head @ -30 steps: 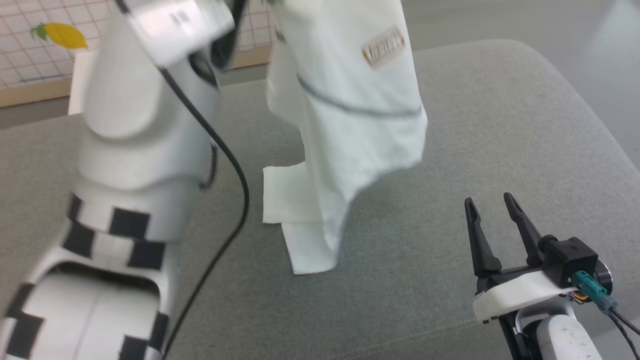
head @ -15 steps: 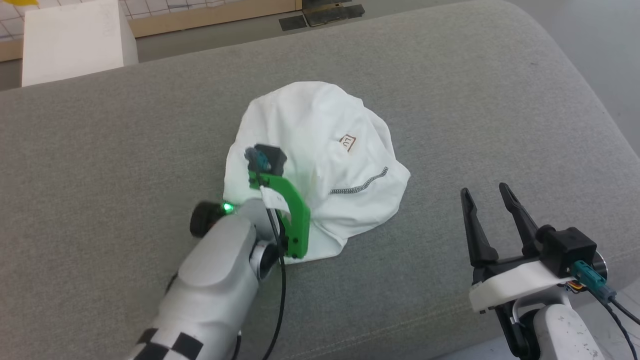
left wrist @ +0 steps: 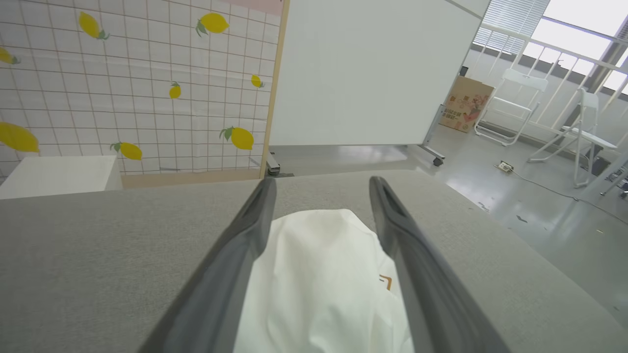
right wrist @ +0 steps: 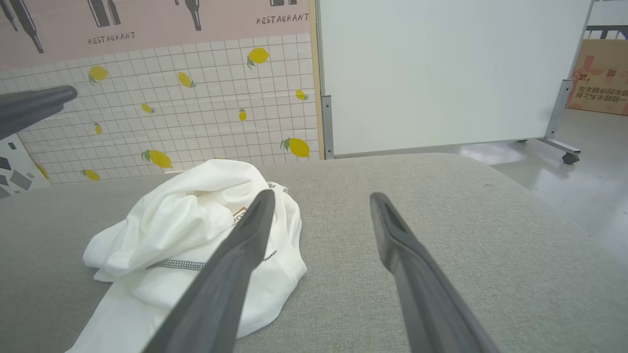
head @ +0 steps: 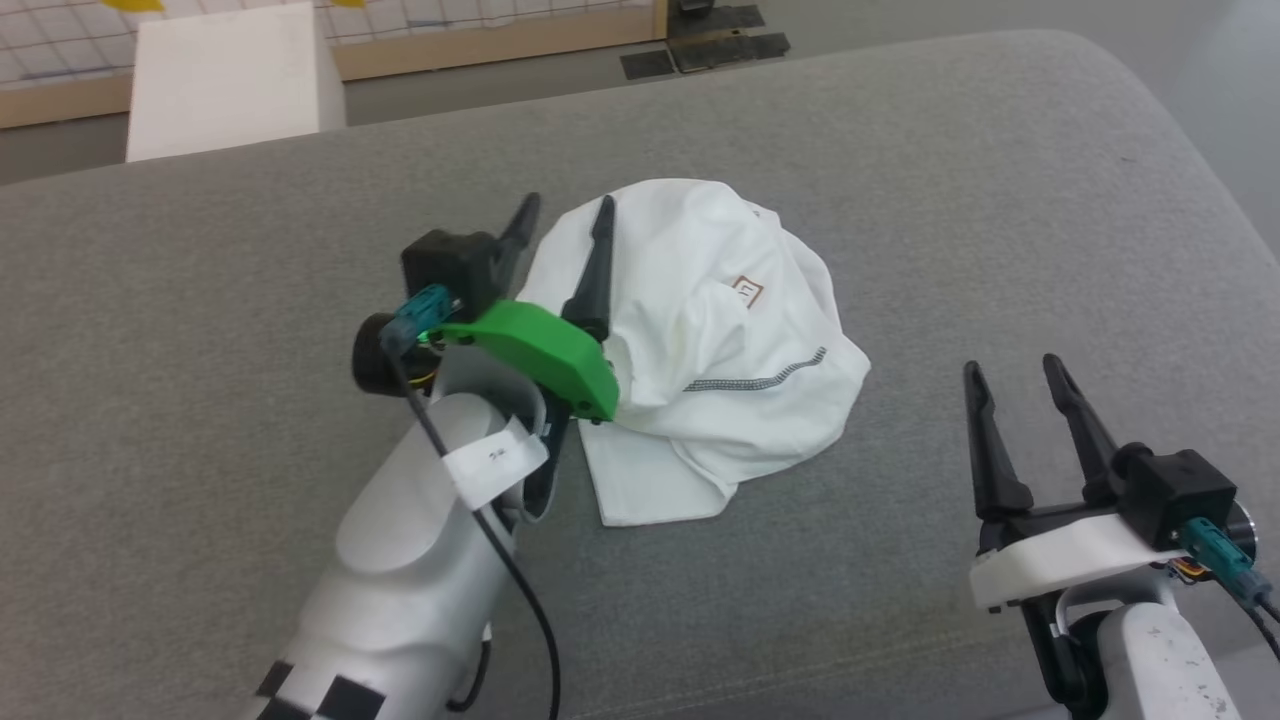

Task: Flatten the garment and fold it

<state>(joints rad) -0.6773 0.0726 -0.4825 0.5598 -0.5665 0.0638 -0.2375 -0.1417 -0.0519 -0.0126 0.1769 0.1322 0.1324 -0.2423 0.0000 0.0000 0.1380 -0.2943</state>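
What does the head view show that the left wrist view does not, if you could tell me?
Head view: the right gripper, jaws open, apart from the shirt; the shirt's zigzag seam and a flat flap toward the robot. Left wrist view: lemon wallpaper, a white panel, folding chairs and a cardboard box. Both: the crumpled shirt with its tan label, the grey cushion, the white box, and the left gripper, jaws open over the shirt.
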